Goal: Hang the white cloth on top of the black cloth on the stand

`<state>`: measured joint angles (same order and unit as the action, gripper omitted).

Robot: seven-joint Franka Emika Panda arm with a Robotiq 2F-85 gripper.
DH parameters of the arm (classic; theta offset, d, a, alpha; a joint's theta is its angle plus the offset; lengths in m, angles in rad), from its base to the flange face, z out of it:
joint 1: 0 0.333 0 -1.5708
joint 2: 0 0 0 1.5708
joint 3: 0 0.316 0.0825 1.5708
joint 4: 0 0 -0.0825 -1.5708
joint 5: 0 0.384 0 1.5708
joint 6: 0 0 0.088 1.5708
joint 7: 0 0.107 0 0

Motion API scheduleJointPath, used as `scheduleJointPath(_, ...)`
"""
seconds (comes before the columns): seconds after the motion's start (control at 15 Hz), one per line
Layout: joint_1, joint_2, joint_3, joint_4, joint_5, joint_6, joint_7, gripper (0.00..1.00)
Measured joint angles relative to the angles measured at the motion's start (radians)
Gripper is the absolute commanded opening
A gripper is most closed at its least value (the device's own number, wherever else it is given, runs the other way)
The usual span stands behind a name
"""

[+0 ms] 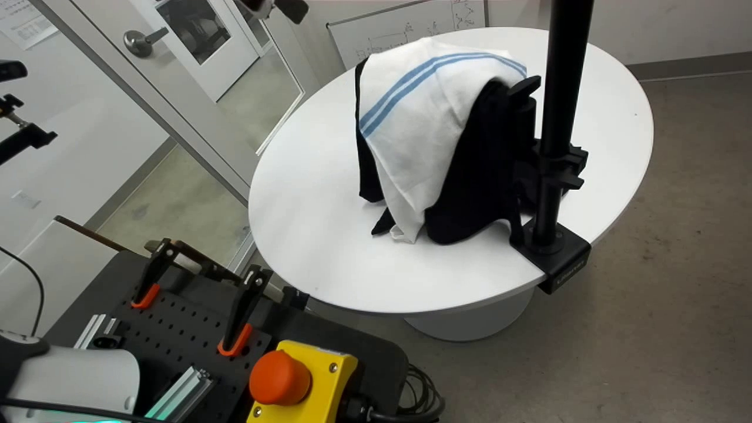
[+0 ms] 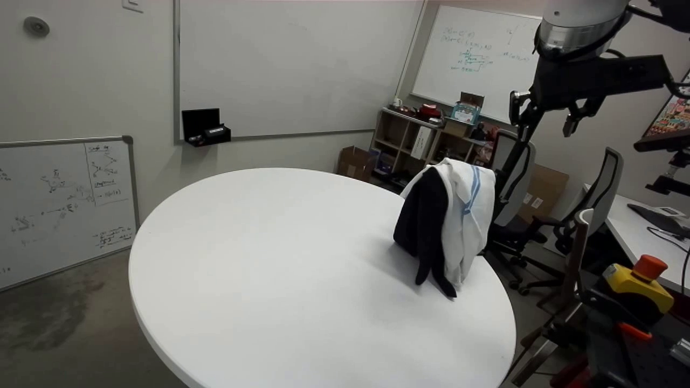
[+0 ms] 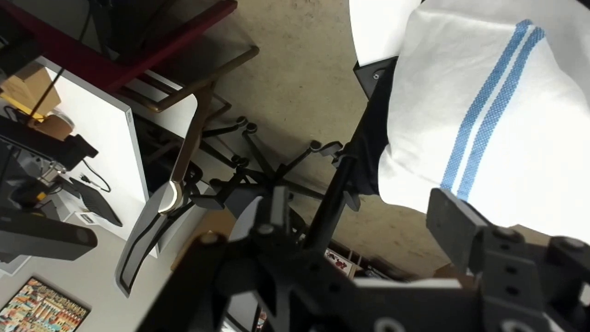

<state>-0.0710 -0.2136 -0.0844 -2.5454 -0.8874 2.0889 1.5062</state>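
Closest in wrist view: gripper, spread wide, empty; beyond, white cloth. In an exterior view: draped over black cloth, near pole clamp at table edge. In an exterior view: gripper above both, clamp obscured.

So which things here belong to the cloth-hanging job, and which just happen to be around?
Part of the job:
white cloth, draped over the black cloth
black stand
robot's fingers, spread apart

Just around:
large whiteboard
office chair
cardboard box
colourful wall picture
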Motion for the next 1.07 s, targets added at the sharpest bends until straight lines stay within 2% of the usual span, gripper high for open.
scheduleJointPath(0.33,0.000,0.000,0.012,0.000,0.000,0.001,-0.024,1.00)
scheduleJointPath(0.73,0.026,0.039,0.060,0.026,0.000,0.046,-0.129,1.00)
scheduleJointPath(1.07,0.034,0.070,0.070,0.046,0.000,0.046,-0.134,1.00)
